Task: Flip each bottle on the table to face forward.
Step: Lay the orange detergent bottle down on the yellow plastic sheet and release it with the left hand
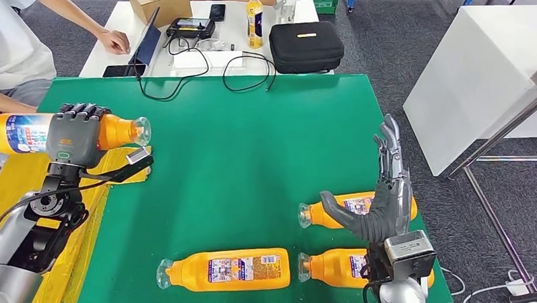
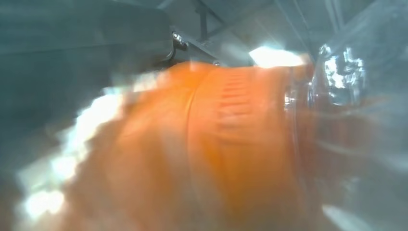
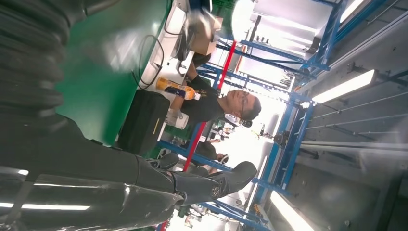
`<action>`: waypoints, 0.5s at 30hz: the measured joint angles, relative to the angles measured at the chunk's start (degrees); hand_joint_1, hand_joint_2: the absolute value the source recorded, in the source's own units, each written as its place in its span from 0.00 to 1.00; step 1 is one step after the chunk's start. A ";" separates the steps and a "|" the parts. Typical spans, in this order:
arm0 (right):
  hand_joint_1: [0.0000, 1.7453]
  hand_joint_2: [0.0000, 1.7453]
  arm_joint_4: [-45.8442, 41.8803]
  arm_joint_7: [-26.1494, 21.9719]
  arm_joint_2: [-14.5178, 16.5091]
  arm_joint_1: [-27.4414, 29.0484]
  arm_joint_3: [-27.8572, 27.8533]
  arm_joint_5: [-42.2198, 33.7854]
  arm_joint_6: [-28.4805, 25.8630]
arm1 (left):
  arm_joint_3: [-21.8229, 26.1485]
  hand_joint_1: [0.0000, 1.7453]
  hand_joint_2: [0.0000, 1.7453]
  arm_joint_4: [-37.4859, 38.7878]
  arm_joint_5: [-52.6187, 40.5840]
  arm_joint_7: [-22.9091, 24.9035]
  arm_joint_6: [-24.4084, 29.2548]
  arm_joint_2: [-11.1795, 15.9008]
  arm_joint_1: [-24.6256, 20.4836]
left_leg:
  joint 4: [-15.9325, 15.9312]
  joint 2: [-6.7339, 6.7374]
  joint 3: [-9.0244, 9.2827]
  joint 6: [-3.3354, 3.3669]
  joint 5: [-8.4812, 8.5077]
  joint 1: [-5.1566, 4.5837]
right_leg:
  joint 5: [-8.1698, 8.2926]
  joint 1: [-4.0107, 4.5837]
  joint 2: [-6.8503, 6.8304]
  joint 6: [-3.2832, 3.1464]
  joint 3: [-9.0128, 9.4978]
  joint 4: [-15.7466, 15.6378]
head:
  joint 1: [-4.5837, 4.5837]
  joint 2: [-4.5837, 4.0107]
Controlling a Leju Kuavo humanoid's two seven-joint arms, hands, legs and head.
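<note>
My left hand (image 1: 76, 135) grips an orange bottle (image 1: 24, 132) and holds it level above the left edge of the green table (image 1: 253, 137), cap end toward the middle. Up close, the left wrist view shows that same bottle (image 2: 207, 154) as a blurred orange mass. Three more orange bottles lie on their sides near the front: one (image 1: 228, 268) at the front middle, one (image 1: 332, 267) at the front right, one (image 1: 338, 208) just behind it. My right hand (image 1: 383, 196) is raised above those two with its fingers spread and holds nothing. Its fingers (image 3: 211, 185) also appear in the right wrist view.
Behind the green mat stands a white table with a black case (image 1: 305, 46), an upright orange bottle (image 1: 255, 19), a tablet (image 1: 145, 39), cables and a cardboard box (image 1: 158, 3). A person's arm (image 1: 75, 17) reaches in at the far left. A white table (image 1: 484, 71) stands to the right.
</note>
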 joint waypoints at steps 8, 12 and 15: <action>0.00 1.00 0.01 -0.26 -0.19 0.15 -0.13 -0.29 0.08 | -1.87 1.00 1.00 10.26 -0.75 0.65 -3.10 0.85 -3.61 | 0.00 0.00 0.02 -0.02 0.02 0.03 | 0.01 0.02 0.01 -0.01 0.00 0.01 | -0.01 0.00; 0.00 1.00 0.09 -0.39 -0.37 0.38 -0.26 -0.47 0.08 | -2.33 1.00 1.00 17.96 1.35 0.59 -3.47 0.85 -5.35 | 0.00 0.01 0.02 -0.02 0.02 0.02 | 0.01 0.02 0.01 -0.01 -0.01 0.02 | -0.01 -0.01; 0.00 1.00 0.24 -0.42 -0.39 0.52 -0.43 -0.60 0.08 | -2.51 1.00 1.00 21.98 2.53 0.25 -3.70 0.85 -5.91 | 0.00 0.01 0.00 -0.02 0.02 0.02 | 0.00 0.01 0.01 0.00 -0.04 0.01 | 0.00 0.00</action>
